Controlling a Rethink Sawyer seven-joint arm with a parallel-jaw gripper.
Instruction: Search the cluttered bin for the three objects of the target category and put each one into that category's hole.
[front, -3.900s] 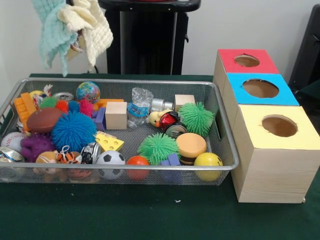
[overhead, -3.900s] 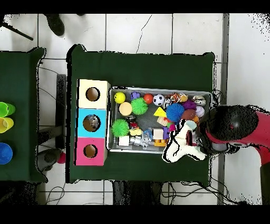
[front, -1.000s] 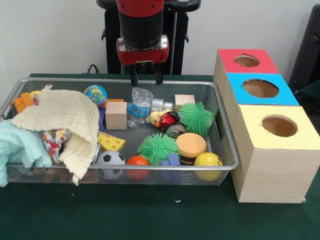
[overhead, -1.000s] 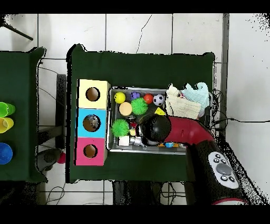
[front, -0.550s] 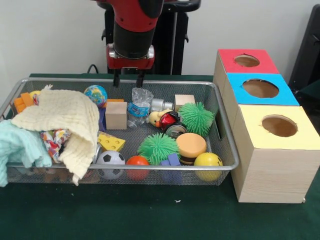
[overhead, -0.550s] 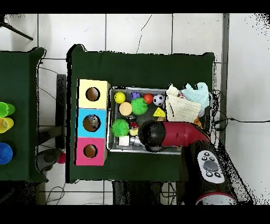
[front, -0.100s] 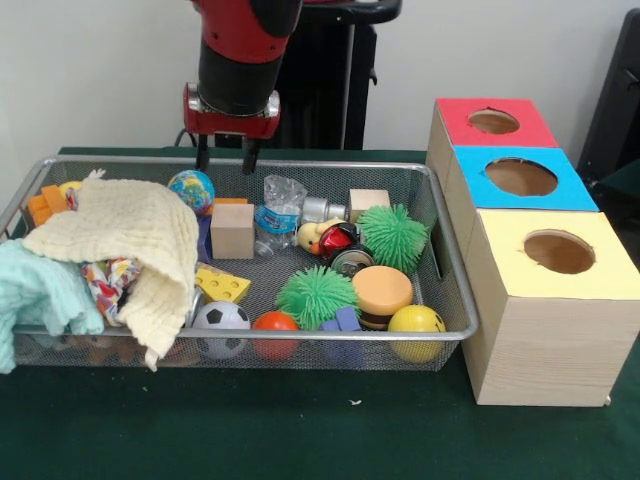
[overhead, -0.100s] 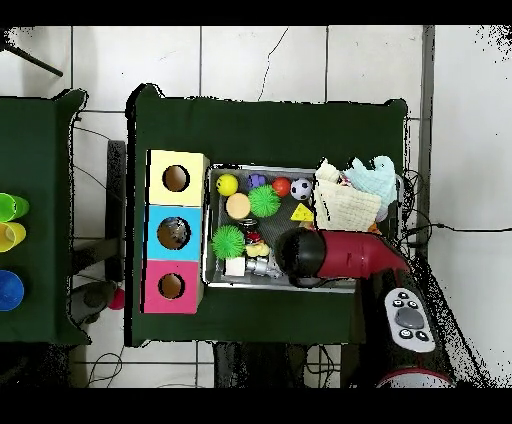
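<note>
- My gripper (front, -0.100s: 226, 157) hung open and empty at upper left of centre, over the bin's (front, -0.100s: 449, 290) back rim.
- Globe ball (front, -0.100s: 190, 187) sat just below-left of the claw, wooden block (front, -0.100s: 232, 230) right underneath it.
- Cream cloth (front, -0.100s: 125, 240) and teal cloth (front, -0.100s: 40, 295) covered the bin's left end.
- Red (front, -0.100s: 494, 121), blue (front, -0.100s: 521, 177) and yellow (front, -0.100s: 558, 251) holes were off at the right.

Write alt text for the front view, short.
A red robot arm's gripper, jaws open and empty, hangs over the back of a wire bin full of toys, with cloths draped over one end. Beside the bin stand three wooden boxes with round holes, topped red, blue and yellow.
</note>
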